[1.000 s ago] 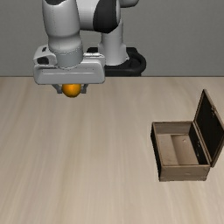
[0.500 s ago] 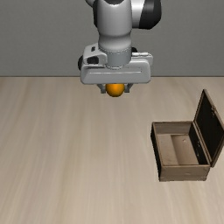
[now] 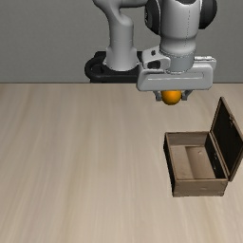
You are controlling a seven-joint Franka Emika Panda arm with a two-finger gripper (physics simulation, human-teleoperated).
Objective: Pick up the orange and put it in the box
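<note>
The orange hangs in the air under the wrist, with my gripper shut on it; only its lower half shows below the grey hand. It is well above the wooden table, up and slightly to the exterior view's left of the brown box. The box sits on the table at the exterior view's right with its lid standing open at its right side, and its inside looks bare.
The light wooden table spreads across the view. The robot's black base stands at the far edge, behind the arm.
The arm has swung steadily toward the exterior view's right with the orange in its grip, from the left part of the table to a spot near the box. The box has not moved.
</note>
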